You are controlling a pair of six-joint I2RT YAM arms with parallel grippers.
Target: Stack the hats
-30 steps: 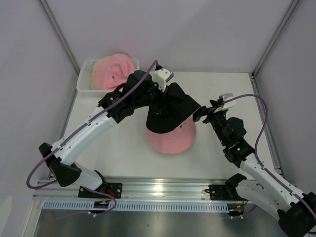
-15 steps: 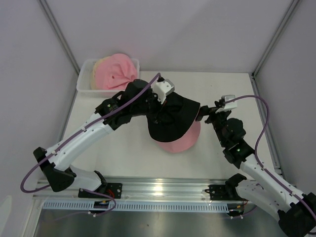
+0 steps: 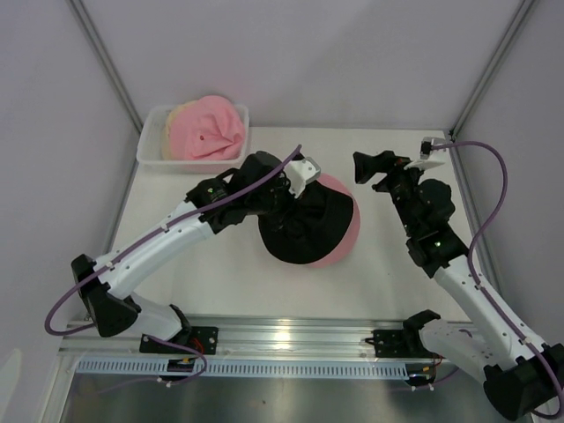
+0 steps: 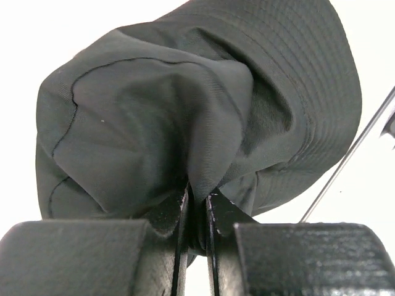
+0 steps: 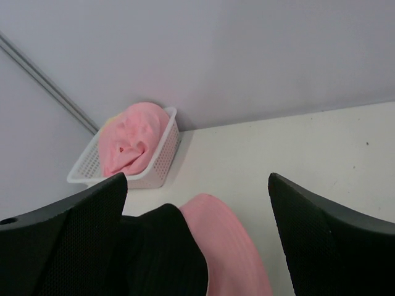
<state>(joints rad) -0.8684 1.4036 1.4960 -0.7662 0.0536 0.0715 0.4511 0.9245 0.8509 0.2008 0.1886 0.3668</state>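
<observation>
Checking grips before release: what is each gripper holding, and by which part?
Left gripper pinches the black hat by a fabric fold; right gripper is open, empty.

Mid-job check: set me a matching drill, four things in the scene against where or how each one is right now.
Things
1. black hat
2. near pink hat
3. far pink hat
4. right hand

Places or states
A. open, holding nothing
B. inside the white basket
C. a fold of it pinched by the left hand
D. mostly covered by another hat, only its edge showing

Pairs: 1-C, 2-D, 3-B, 4-A
</observation>
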